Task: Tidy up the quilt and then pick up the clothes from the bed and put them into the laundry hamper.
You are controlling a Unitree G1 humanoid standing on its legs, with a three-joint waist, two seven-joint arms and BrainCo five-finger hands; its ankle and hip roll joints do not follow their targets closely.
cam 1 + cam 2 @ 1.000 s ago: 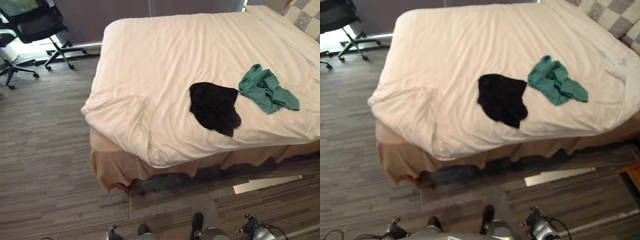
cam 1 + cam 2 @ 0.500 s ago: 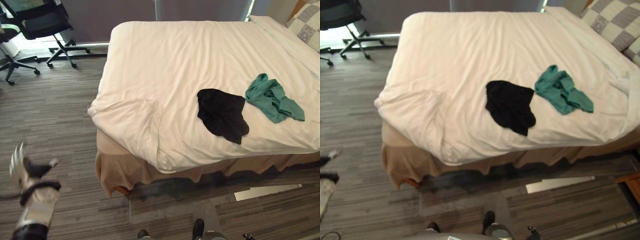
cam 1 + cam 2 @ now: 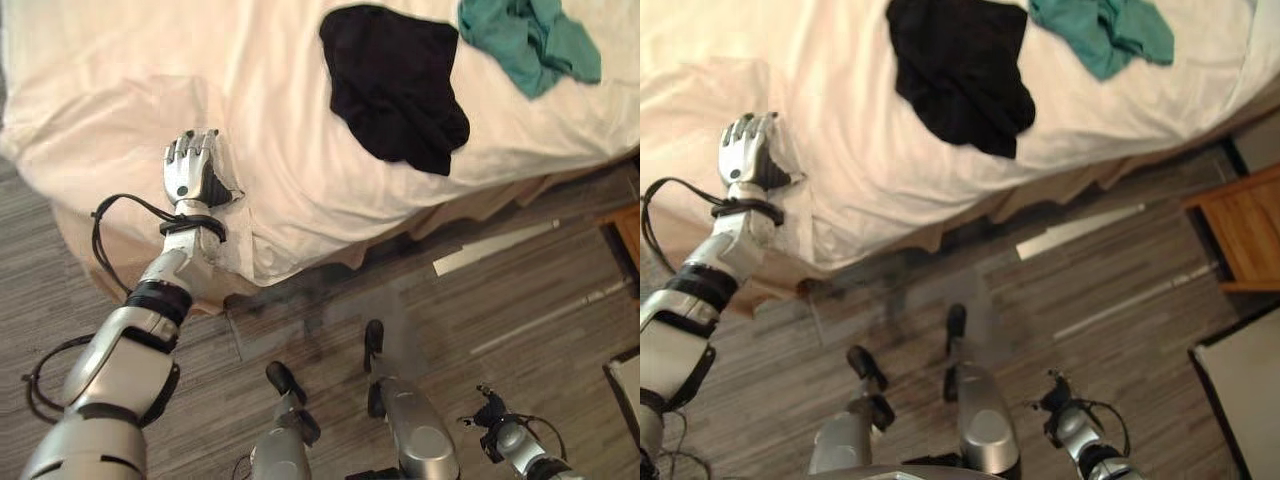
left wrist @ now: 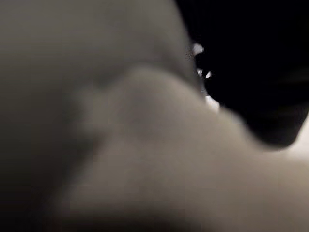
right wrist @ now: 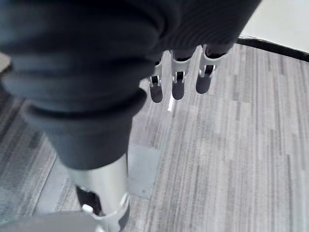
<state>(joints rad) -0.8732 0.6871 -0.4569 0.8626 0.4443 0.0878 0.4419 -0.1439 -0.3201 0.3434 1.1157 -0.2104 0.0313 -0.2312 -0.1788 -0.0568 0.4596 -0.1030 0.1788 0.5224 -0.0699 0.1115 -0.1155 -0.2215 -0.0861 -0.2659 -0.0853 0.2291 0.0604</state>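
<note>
In the left eye view the left hand lies with straight fingers on the rumpled cream quilt corner, the black garment and green garment further up it, and in the right wrist view the right hand hangs with relaxed fingers above the floor, so a shallow pinch may slip off.

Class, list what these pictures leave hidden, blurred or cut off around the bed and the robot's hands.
- Left robot hand: whether it grips the quilt; fingers seen from behind, left wrist view blurred.
- Green garment: cut by the left eye view's top edge.
- Right robot hand: hangs over the floor; thumb partly hidden by its dark cover.
</note>
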